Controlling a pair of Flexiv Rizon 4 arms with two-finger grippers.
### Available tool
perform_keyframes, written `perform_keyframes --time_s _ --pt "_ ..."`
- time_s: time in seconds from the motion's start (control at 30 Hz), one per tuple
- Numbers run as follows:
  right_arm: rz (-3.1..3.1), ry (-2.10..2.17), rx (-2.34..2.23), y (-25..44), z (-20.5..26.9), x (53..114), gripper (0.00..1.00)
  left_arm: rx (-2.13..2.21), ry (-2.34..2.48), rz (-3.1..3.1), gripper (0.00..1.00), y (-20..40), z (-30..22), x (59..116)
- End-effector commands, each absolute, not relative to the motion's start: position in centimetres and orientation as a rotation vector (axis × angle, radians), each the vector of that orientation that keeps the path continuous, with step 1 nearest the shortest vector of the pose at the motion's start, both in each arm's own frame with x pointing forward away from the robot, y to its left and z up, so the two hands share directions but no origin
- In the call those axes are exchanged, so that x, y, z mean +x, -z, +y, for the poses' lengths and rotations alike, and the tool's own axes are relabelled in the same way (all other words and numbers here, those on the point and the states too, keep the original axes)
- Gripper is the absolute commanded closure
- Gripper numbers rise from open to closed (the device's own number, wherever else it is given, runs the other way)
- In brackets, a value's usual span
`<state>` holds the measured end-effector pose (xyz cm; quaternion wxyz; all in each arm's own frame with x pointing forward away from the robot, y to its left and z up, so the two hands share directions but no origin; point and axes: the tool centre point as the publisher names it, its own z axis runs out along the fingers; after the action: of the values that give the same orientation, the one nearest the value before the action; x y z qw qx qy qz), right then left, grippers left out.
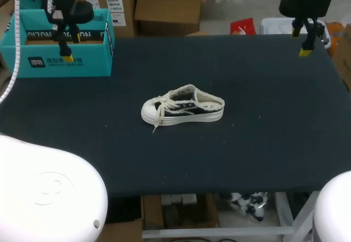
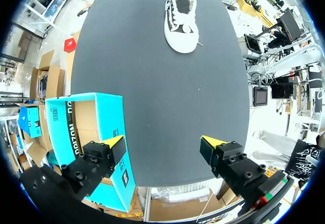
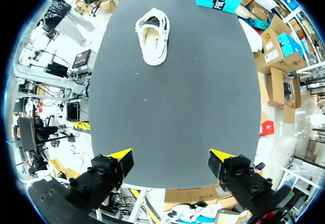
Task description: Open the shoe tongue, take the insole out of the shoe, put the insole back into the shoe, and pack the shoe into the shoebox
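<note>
— Shoe (image 1: 182,108) is found sitting on its sole in the middle of the dark worktop (image 1: 258,148), toe turned towards the left arm's side. And the laces (image 1: 162,109)?
— Loose, they are, with one end trailed onto the worktop just by the toe. A pale inside is shown through the heel opening in the right wrist view.
— Shoebox (image 1: 33,61)?
— Teal, open-topped, parked at the far left corner, well apart from the shoe. Left claw (image 1: 68,52) is hung over that corner, one finger above the box, spread wide, nothing gripped.
— And the other side?
— Right claw (image 1: 301,41) is held above the far right corner, well apart from the shoe, also spread wide, with only worktop seen between its yellow tips.
</note>
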<state>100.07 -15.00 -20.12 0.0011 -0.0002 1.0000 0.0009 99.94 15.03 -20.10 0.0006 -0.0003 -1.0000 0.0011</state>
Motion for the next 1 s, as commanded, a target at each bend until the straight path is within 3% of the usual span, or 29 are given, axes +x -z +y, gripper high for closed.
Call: perform_keyframes --time_s 0.03,0.8,1.0 --pt "3.142 0.0 0.0 20.0 -15.0 100.1 0.0 -0.001 -0.002 -3.14 0.0 20.1 15.0 99.9" --pt "3.13 -0.07 -0.002 20.2 -14.6 99.8 0.0 -0.094 -0.108 -3.146 0.0 19.5 14.3 99.2" --pt "3.112 -0.235 0.015 22.3 -12.4 98.1 0.0 0.251 -0.04 -3.069 0.0 20.3 12.5 98.3"
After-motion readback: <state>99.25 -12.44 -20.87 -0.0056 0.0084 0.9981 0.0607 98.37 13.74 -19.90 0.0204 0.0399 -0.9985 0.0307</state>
